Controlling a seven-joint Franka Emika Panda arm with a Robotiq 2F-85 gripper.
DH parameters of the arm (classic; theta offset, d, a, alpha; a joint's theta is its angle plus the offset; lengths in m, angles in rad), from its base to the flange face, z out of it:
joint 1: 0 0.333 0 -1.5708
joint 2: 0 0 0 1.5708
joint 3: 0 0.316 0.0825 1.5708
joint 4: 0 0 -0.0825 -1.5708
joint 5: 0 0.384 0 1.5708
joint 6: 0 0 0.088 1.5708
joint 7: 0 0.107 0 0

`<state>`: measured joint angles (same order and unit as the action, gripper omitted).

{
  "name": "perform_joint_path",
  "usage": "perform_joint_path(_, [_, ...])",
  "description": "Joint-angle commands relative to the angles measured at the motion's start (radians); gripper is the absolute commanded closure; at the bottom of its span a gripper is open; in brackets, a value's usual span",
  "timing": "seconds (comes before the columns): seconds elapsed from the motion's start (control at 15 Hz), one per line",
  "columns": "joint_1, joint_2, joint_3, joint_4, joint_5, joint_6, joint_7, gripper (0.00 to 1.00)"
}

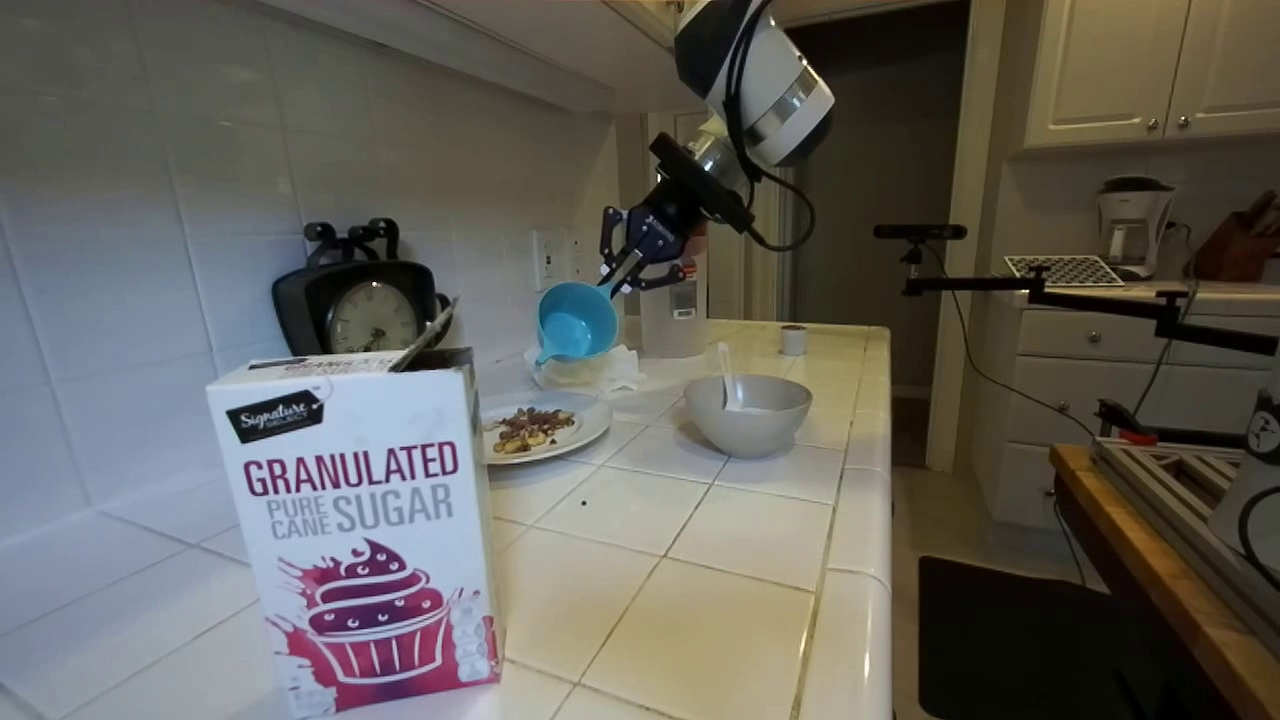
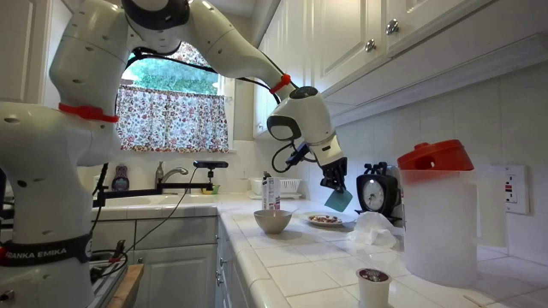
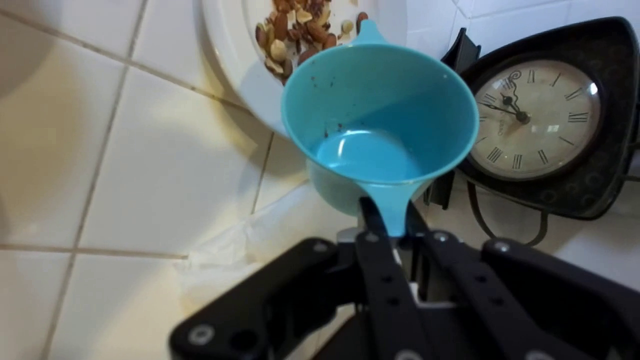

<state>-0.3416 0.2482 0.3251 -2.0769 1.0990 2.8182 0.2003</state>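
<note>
My gripper [image 3: 392,220] is shut on the handle of a blue measuring cup [image 3: 375,115]. In both exterior views the gripper [image 1: 614,285] [image 2: 339,188] holds the cup [image 1: 578,325] [image 2: 338,200] in the air above the counter, tilted. The cup's inside shows only a few dark specks. A white plate [image 3: 227,55] with mixed nuts [image 3: 300,35] lies below and beyond the cup; the plate shows in both exterior views [image 1: 595,430] [image 2: 350,218]. A grey bowl [image 1: 750,425] [image 2: 272,221] with a white spoon [image 1: 727,370] stands beside the plate. The bowl's contents are unclear.
A black clock [image 3: 535,120] stands close by the wall. Crumpled white paper [image 2: 373,231] lies near the plate. A sugar box [image 1: 365,530], a red-lidded pitcher [image 2: 441,226] and a small pod cup [image 2: 373,286] stand on the counter. Cabinets [image 2: 342,51] hang above.
</note>
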Motion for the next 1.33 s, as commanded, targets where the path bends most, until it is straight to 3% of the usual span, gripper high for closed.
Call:
perform_joint_path(0.0, [0.0, 0.0, 0.001, 0.001, 0.003, -0.004, 0.0, 0.97])
perform_joint_path(0.27, [-0.064, 0.025, -0.025, 0.027, 0.057, -0.192, 0.061, 0.97])
perform_joint_path(0.33, [0.031, 0.02, -0.159, 0.037, 0.106, -0.266, 0.055, 0.97])
perform_joint_path(0.6, [0.07, 0.021, -0.294, 0.038, 0.175, -0.375, 0.109, 0.97])
perform_joint_path(1.0, [0.122, 0.04, -0.383, 0.021, 0.244, -0.483, 0.24, 0.97])
perform_joint_path(1.27, [0.12, 0.056, -0.418, 0.007, 0.363, -0.511, 0.263, 0.97])
